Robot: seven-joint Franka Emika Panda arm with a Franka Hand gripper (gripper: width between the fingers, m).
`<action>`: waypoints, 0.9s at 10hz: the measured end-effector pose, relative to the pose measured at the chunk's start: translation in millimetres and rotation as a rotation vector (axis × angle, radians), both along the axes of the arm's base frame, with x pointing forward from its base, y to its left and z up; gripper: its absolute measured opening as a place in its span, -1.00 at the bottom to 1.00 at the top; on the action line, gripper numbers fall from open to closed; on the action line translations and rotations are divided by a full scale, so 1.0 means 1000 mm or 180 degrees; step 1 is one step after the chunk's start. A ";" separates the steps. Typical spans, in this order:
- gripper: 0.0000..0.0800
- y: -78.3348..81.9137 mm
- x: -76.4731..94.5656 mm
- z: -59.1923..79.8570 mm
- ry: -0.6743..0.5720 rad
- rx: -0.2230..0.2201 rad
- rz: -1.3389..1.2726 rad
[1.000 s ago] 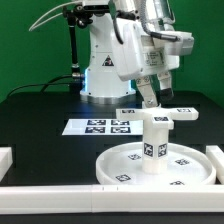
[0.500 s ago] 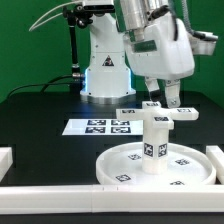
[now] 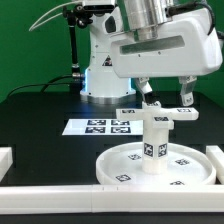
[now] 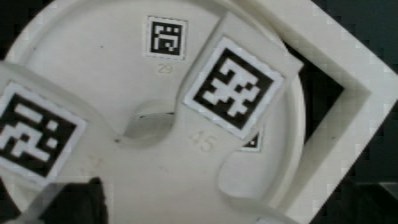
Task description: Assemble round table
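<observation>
The round disc (image 3: pixel 120 165) lies at the front of the table. The short post (image 3: pixel 154 146) stands upright on it, and the small cross piece (image 3: pixel 158 114) sits on top of the post. My gripper (image 3: pixel 166 98) hangs just above the cross piece, open and empty, one finger (image 3: pixel 146 92) over its back arm, the other behind its right arm. In the wrist view the tagged cross piece (image 4: pixel 231 85) fills the middle over the disc (image 4: pixel 71 60). The dark fingertips (image 4: pixel 63 205) show at the edge, wide apart. The post is hidden there.
The marker board (image 3: pixel 98 126) lies behind the disc toward the exterior view's left. White border rails run along the front (image 3: pixel 80 192), at the left (image 3: pixel 5 157) and at the right (image 3: pixel 214 156). The robot base (image 3: pixel 100 70) stands at the back.
My wrist has turned and the gripper has swung round, now at an angle to the cross piece. The fingers now stand wide apart. The disc, post and cross piece have not moved.
</observation>
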State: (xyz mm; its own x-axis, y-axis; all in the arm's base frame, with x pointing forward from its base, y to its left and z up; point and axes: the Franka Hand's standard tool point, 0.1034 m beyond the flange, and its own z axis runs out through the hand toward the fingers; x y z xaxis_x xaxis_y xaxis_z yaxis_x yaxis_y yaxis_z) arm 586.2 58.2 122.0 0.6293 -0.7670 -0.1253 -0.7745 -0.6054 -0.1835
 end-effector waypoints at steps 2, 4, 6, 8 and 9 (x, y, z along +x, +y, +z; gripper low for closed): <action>0.62 -0.004 0.000 0.001 -0.0121 -0.0203 0.0879; 0.62 -0.010 0.001 0.001 -0.0274 -0.0332 0.1776; 0.62 -0.009 0.000 0.000 -0.0324 -0.0540 0.2689; 0.62 -0.011 0.000 0.000 -0.0364 -0.0562 0.3016; 0.62 -0.012 0.000 0.000 -0.0397 -0.0570 0.3248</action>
State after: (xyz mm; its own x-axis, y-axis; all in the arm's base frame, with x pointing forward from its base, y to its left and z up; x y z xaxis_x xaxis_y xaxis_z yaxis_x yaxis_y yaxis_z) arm 586.3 46.2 121.6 0.9896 0.1355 0.0483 0.1387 -0.9879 -0.0700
